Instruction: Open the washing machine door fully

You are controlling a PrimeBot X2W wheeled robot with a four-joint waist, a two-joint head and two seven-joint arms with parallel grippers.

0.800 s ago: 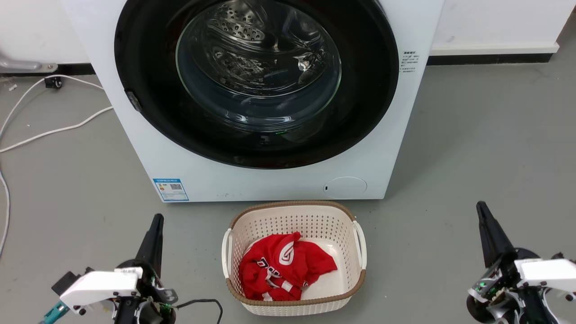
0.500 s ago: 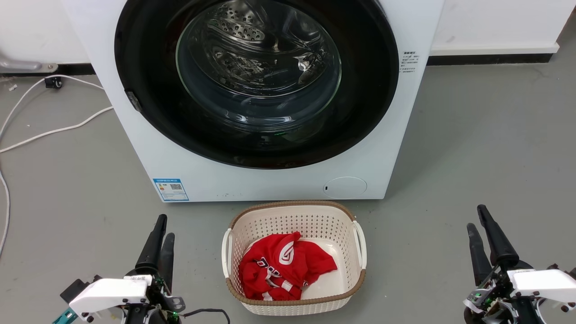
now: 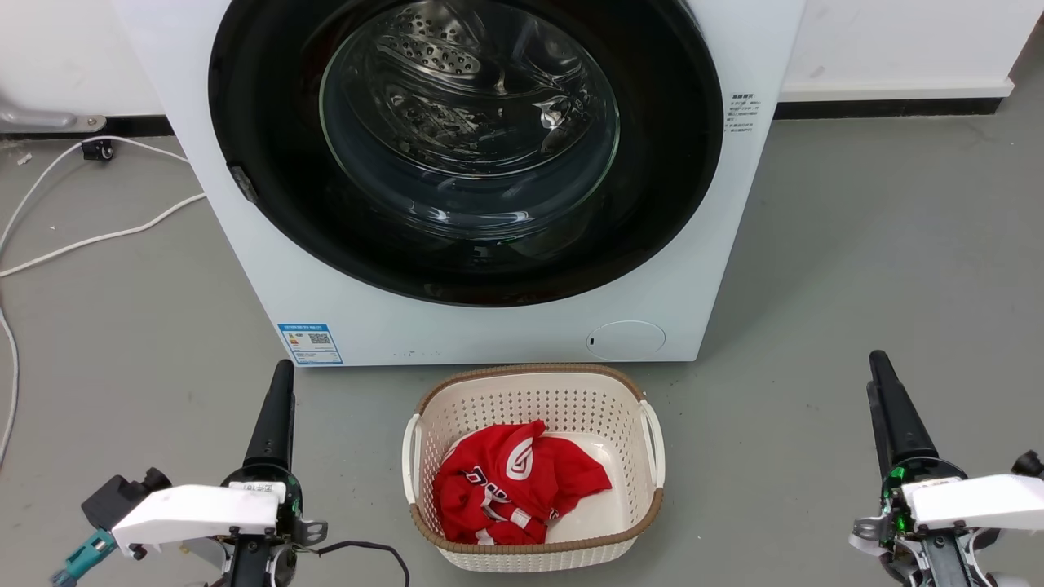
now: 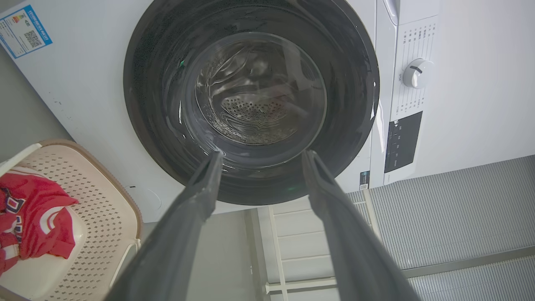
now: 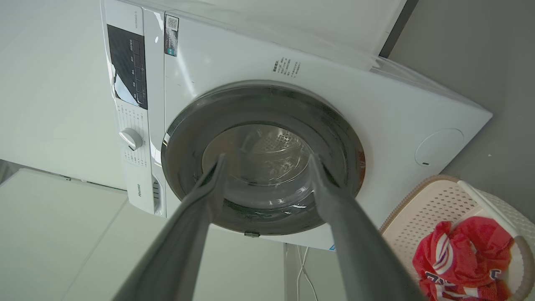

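The big white front-loading washing machine (image 3: 489, 334) stands ahead of the left pincer (image 3: 281, 379) and right pincer (image 3: 879, 367), its glossy black round door (image 3: 466, 139) shut. The cream perforated basket (image 3: 534, 387) between them could block the swing. Both pincers gape, empty.

The washing machine (image 3: 506, 330) stood on the floor (image 3: 856, 244) with the wall (image 3: 897, 41) behind it, and the washing machine door (image 3: 465, 147) lay closed against its front. Low on that front, a label sticker (image 3: 309, 343) sat at the left and a round flap (image 3: 625, 339) at the right. Just before the machine stood a laundry basket (image 3: 534, 377) with a garment (image 3: 510, 481) lying in it. The left gripper (image 3: 281, 375) hung left of the basket and the right gripper (image 3: 878, 363) well to its right, both apart from the machine. Cables (image 3: 106, 236) lay on the floor left of the machine.
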